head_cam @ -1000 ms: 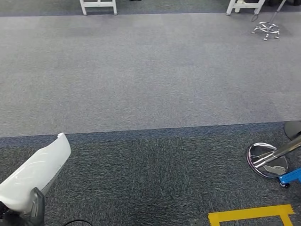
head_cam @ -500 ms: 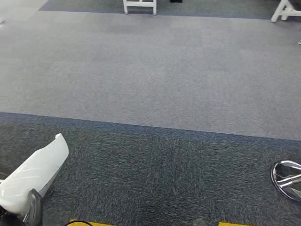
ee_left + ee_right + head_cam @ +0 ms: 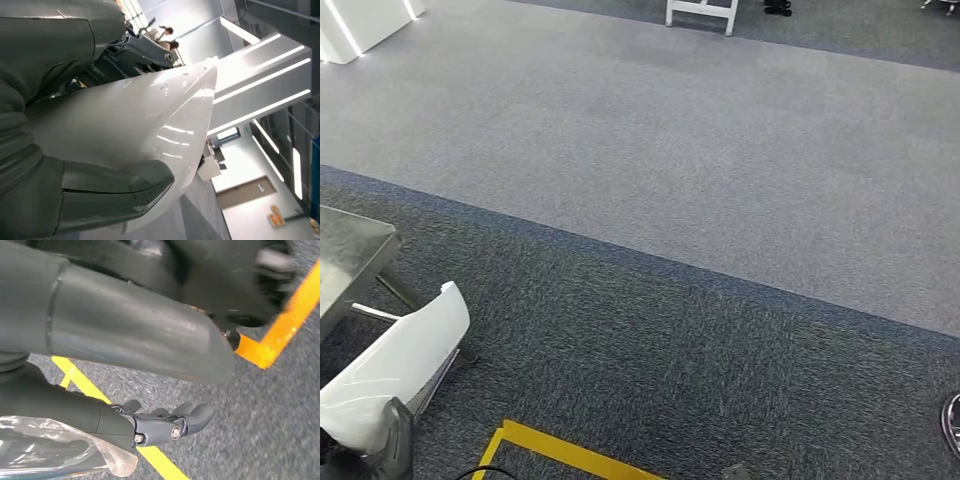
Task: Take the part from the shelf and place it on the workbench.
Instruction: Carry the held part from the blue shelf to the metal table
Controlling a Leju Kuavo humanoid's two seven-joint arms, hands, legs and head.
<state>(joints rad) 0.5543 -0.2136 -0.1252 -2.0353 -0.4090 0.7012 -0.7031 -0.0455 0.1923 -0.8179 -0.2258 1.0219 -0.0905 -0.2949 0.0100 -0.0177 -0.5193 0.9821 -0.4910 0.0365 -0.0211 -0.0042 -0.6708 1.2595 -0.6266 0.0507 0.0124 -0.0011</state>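
Since the earlier frames the whole head view has swung: the camera has turned, so the chrome stool base that sat at the right has slid almost out of the picture, and a steel bench (image 3: 346, 262) has come in at the left edge, while the white part keeps the same place low at the left of the view.

Grey carpet floor (image 3: 682, 170) spreads across the head view, a lighter band beyond and a darker band nearer the robot. The bench corner stands on the darker band, its thin legs slanting down behind the part. A yellow floor line (image 3: 569, 455) runs along the bottom of the view, and white furniture legs (image 3: 701, 12) stand at the far edge of the lighter band.

The white part (image 3: 399, 365), a glossy curved shell, juts up and forward from the lower left corner, just in front of the bench and not resting on it. In the left wrist view the left hand (image 3: 56, 165) grips the part (image 3: 124, 125), the thick thumb pressed along one side and darker fingers over the other.

The right hand (image 3: 162, 425) hangs above the carpet near the yellow line, its fingers loosely apart and holding nothing.
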